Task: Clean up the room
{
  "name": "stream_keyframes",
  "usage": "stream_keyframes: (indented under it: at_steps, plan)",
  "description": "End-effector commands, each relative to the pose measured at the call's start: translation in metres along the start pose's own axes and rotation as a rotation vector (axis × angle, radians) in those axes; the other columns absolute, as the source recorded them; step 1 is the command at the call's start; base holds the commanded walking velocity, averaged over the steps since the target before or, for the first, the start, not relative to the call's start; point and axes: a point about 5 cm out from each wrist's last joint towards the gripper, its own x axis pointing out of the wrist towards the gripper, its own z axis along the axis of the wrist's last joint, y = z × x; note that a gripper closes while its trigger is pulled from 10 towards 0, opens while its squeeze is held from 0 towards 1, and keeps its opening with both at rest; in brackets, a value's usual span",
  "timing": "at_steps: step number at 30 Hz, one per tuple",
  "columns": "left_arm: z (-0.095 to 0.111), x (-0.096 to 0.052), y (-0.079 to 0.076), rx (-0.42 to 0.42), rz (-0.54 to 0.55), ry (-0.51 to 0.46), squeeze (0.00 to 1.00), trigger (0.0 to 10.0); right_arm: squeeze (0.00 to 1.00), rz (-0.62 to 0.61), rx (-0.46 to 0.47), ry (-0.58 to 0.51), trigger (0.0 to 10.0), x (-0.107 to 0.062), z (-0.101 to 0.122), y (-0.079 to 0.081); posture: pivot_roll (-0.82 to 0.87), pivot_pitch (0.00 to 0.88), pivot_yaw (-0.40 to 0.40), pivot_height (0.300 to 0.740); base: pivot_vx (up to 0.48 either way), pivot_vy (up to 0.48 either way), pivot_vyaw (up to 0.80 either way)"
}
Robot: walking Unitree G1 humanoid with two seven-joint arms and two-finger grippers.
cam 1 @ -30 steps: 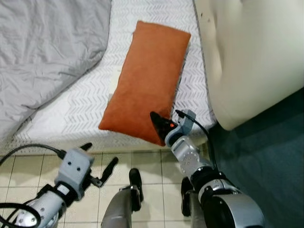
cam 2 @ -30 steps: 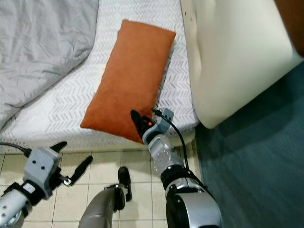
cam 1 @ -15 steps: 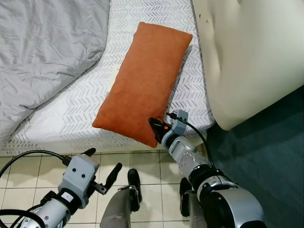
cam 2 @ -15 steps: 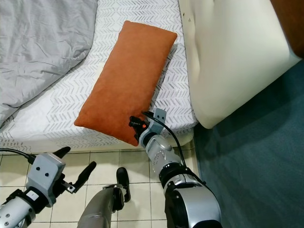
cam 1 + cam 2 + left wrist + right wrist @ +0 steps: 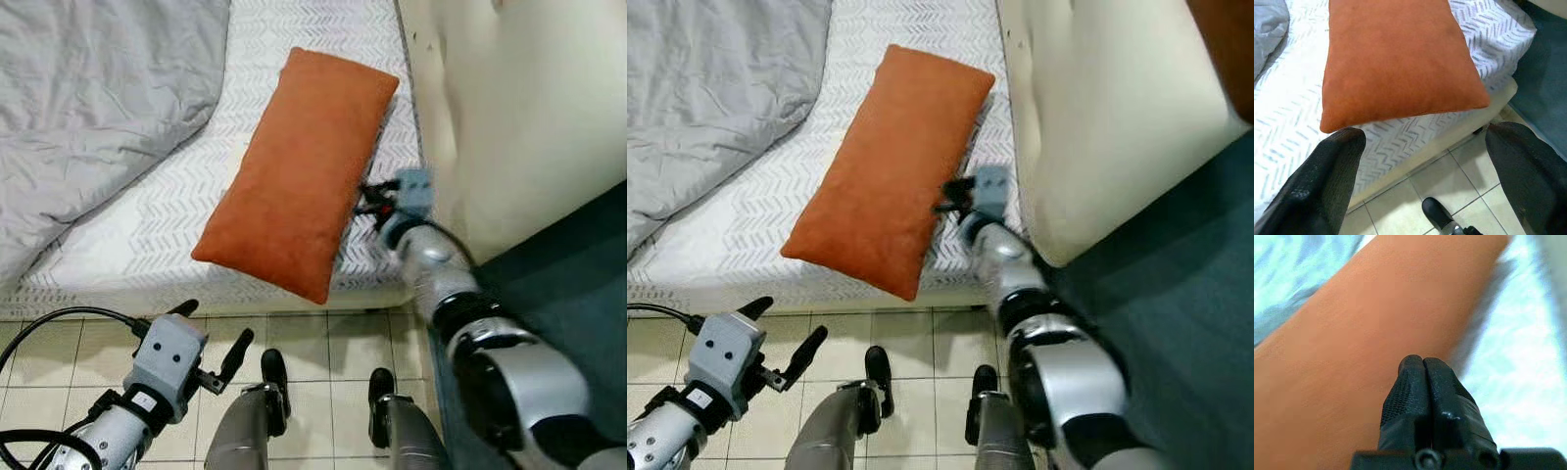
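— What's around the bed point(image 5: 147, 235)?
— A chevron-patterned sheet, a grey duvet point(image 5: 88, 108) bunched on its left half, a cream headboard point(image 5: 529, 117) on the right, tiled floor point(image 5: 323, 352) below.

— And the orange pillow point(image 5: 299, 176)?
— Lying diagonally on the sheet, one corner overhanging the bed's edge.

— The pincers?
— The right pincer point(image 5: 953, 195), fingers pressed together on nothing, sits at the pillow's right edge. The left pincer point(image 5: 211, 343) hangs over the tiles, fingers spread wide, empty.
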Motion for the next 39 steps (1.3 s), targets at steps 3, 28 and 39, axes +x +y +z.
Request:
stream_keyframes:
  at_steps: [3,28,39]
  plan:
    - [-0.009,0.003,-0.007,0.0,-0.014,0.033,0.0,10.0,0.0,-0.083,0.037,0.001,0.0,-0.001,0.006,-0.019,0.06,0.518,-0.025,0.74,0.0,0.0,0.0]
    - [-0.007,0.001,-0.019,0.026,-0.088,-0.008,0.0,10.0,1.0,0.238,0.261,0.11,10.0,-0.021,-0.061,0.044,0.07,0.534,-0.008,0.74,0.0,0.0,0.0]
    - [-0.008,-0.013,-0.032,0.091,-0.126,0.018,0.0,10.0,0.0,0.307,0.212,0.196,10.0,-0.027,-0.082,0.081,0.11,0.598,0.0,0.74,0.0,0.0,0.0]
